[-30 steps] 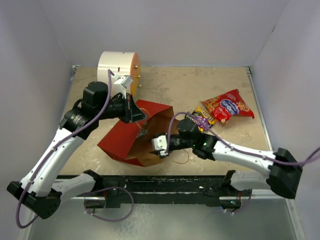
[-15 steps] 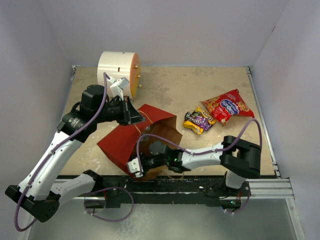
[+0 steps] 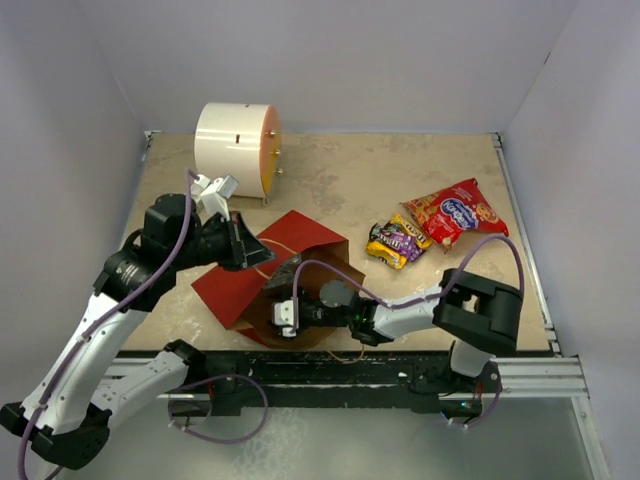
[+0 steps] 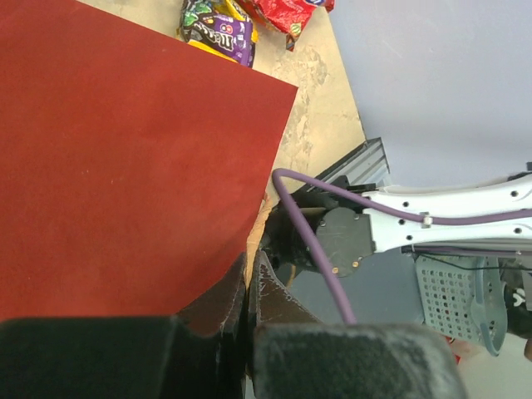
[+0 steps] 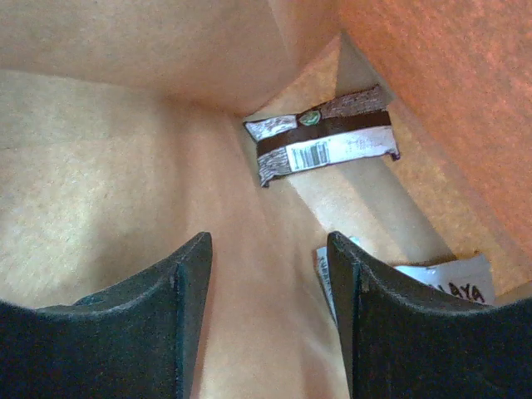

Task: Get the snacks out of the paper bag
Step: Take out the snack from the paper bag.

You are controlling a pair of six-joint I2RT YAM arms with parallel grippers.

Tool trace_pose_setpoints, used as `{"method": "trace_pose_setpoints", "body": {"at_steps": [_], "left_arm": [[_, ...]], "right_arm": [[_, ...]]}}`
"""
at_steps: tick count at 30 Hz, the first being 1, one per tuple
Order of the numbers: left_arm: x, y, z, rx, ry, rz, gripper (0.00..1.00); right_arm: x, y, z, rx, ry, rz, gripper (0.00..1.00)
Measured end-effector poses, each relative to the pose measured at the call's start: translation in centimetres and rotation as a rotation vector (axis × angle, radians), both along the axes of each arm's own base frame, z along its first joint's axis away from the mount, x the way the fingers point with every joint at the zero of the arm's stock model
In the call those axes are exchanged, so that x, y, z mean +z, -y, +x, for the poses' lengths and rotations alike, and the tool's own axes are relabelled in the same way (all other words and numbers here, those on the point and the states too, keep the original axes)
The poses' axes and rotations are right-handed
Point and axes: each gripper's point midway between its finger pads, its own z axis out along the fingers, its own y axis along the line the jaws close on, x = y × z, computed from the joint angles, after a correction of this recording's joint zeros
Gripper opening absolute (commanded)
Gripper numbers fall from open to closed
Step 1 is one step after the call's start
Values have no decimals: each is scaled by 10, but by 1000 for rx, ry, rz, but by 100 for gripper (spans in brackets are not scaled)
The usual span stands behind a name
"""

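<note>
Top external view: paper bag (image 3: 235, 285) lies tipped on its side on the table (image 3: 350, 180), brown inside showing.
Left claw (image 3: 246, 252): pressed together on the bag's upper rim.
Right claw (image 5: 268, 249): spread, deep inside the bag, gripping nothing.
Inside the bag: silver-and-brown packet (image 5: 324, 137) at its far end; white packet (image 5: 440, 289) nearer the mouth.
Outside the bag: yellow-purple packet (image 3: 397, 240) and red snack bag (image 3: 457, 212) to its right, side by side.

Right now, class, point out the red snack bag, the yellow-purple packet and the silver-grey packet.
red snack bag (image 3: 456, 212): top external view, on its blue oval logo.
yellow-purple packet (image 3: 396, 242): top external view, its centre.
silver-grey packet (image 5: 322, 139): right wrist view, its centre.
</note>
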Motion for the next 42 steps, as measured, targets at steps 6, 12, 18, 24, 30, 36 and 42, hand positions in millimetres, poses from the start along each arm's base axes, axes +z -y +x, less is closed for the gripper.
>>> {"method": "trace_pose_setpoints", "body": {"at_steps": [6,12,18,24,30,36,42], "left_arm": [[2,-1,-3,14,-9,-25,0],[-1,8,6,8,-46,-24,0],[18,13,8,-13,-16,-56,0],[27,18,9,-39,-10,-77,0],[27,19,6,-53,-17,-81,0],[26,17,1,-56,-27,-76,0],[27,6,-8,-27,-10,-61,0]], "right_arm": [[-13,-22,13,6,83,-5,69],[-10,-57,25,50,196,15,76],[-18,-82,32,101,290,4,85],[-20,-109,46,140,407,-21,86],[-24,-124,64,164,465,-61,83],[-33,-124,89,124,441,-83,75],[-49,-98,115,-2,377,-127,70]]}}
